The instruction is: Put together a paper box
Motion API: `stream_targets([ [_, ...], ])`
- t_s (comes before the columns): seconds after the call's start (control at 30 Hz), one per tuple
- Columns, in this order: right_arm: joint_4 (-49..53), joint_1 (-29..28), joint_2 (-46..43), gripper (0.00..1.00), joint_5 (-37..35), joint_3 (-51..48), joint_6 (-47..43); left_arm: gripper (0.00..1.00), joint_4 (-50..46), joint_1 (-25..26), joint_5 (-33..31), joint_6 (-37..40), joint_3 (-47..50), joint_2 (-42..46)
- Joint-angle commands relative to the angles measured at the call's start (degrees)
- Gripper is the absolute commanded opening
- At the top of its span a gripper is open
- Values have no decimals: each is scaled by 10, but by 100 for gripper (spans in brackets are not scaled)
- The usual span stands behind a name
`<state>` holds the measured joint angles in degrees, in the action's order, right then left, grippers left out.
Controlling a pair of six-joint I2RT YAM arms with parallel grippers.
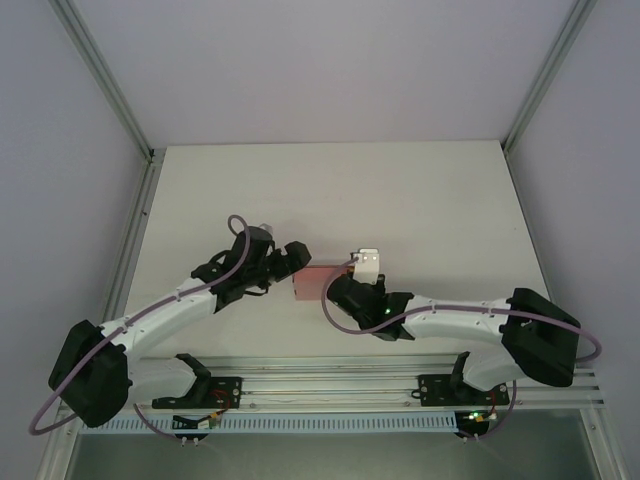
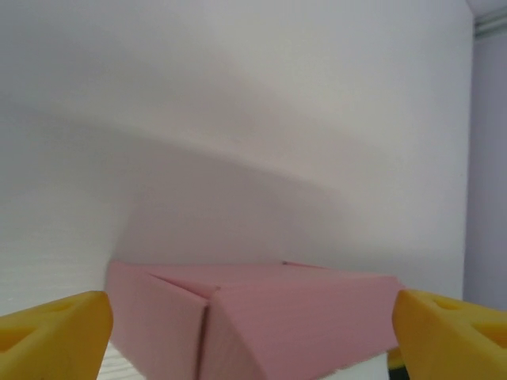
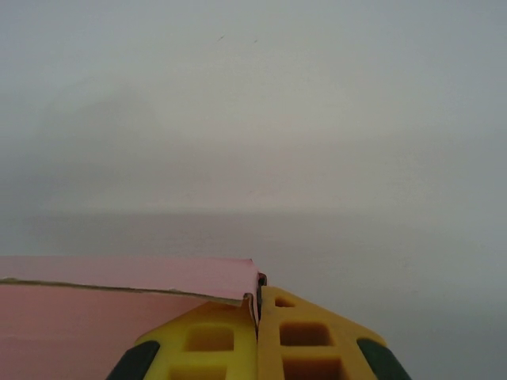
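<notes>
The pink paper box (image 1: 312,283) is held above the white table (image 1: 400,200) between my two grippers. In the left wrist view it is a folded box (image 2: 301,317) with a side flap angled at its left end. My left gripper (image 2: 249,321) stands wide open astride it, one yellow fingertip (image 2: 63,332) at each end; whether they touch the paper I cannot tell. My right gripper (image 3: 258,291) is shut, with a thin edge of the pink box (image 3: 119,313) pinched between its yellow fingers. From above, the left gripper (image 1: 297,268) and right gripper (image 1: 336,288) meet at the box.
Metal frame posts (image 1: 110,90) and pale walls bound the table on the left, right and back. The arms' mounting rail (image 1: 330,385) runs along the near edge. Bare table surface stretches behind the box.
</notes>
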<state>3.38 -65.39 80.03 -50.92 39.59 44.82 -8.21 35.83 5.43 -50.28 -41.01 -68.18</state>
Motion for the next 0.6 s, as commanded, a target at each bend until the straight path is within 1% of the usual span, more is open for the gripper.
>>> stream_targets([
  [0.0,115,-9,38,0,76,-20,22,87,39,-3,26,-10,29,16],
  [0.1,123,-10,40,0,76,-14,25,85,35,-3,4,-16,66,38],
  [0.23,107,-16,38,0,77,-20,20,84,47,-2,-4,-26,98,41],
  [0.3,100,-16,39,0,77,-25,18,84,55,-3,-4,-28,102,33],
  [0.4,108,-17,41,0,77,-24,18,83,95,-3,16,-28,107,26],
  [0.43,112,-17,41,0,76,-22,18,81,95,-3,14,-29,107,26],
  [0.47,115,-17,39,1,77,-22,18,79,92,-3,10,-29,105,24],
  [0.57,101,-18,24,10,82,-27,2,72,85,-2,1,-32,107,14],
])
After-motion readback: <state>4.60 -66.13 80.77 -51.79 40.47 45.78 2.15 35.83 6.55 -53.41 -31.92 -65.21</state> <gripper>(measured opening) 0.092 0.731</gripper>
